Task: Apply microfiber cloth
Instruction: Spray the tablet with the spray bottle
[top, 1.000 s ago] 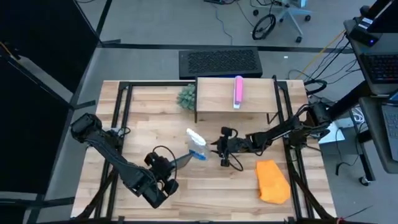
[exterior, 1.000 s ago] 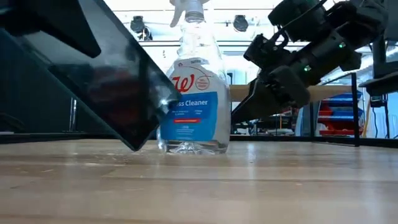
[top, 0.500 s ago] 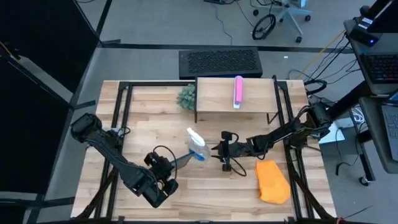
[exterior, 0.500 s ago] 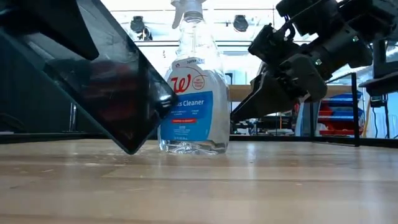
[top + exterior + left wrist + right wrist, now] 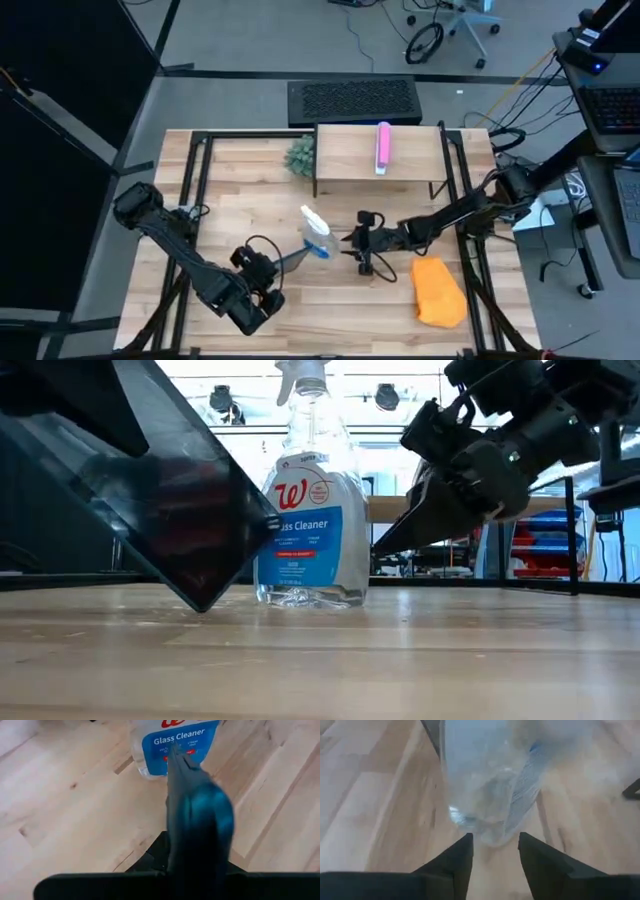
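My left pincer [image 5: 283, 264] pinches a dark flat tablet [image 5: 170, 510], tilted beside the clear glass-cleaner spray bottle [image 5: 316, 234]. My right pincer [image 5: 495, 851] is spread just behind that bottle. The bright orange microfiber cloth [image 5: 439, 291] lies on the wooden desk [image 5: 250, 185], far right, untouched.

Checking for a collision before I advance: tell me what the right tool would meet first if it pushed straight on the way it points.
The glass cleaner spray bottle. The right tool, fingers open, points directly at the bottle's base, a short way ahead; the exact gap is hard to judge. The microfiber cloth lies off this line.
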Robot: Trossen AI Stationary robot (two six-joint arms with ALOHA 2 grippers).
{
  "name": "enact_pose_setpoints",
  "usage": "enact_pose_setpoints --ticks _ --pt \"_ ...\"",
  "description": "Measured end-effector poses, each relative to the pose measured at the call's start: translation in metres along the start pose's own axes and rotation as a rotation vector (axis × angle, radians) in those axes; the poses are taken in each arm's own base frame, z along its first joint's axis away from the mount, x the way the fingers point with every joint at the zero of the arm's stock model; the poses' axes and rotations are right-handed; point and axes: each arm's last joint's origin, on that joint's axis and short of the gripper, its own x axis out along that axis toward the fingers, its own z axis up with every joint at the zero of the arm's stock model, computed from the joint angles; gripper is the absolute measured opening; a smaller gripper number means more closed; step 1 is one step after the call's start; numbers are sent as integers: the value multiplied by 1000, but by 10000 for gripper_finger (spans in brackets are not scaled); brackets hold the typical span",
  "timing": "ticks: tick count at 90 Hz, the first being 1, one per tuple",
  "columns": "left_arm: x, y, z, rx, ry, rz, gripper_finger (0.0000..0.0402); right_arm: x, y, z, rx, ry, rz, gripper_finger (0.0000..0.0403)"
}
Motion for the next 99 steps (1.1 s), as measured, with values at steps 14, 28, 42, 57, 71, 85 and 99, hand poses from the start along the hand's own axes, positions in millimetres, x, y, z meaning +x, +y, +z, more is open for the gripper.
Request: enact_pose_setpoints --ticks 14,28,42,57,71,85,99 --pt "-5 2 0 0 13 -15 7 -25 -11 14 20 4 -22 225" --pt "-13 6 4 -10 6 -34 7 -51 -23 30 44 -48 -41 286" --pt "-16 8 5 1 5 -28 7 -64 -31 36 36 -59 -62 323" --pt "-16 8 5 -1 4 -30 7 -59 -39 30 40 -2 -96 323" --pt "-16 8 5 0 -3 -28 7 -45 -41 19 10 77 -112 315" --pt "-16 8 5 1 -3 -28 7 -42 -39 16 -48 104 -108 314" --pt "-16 8 5 8 -4 -27 7 -48 -39 22 -42 58 -126 314"
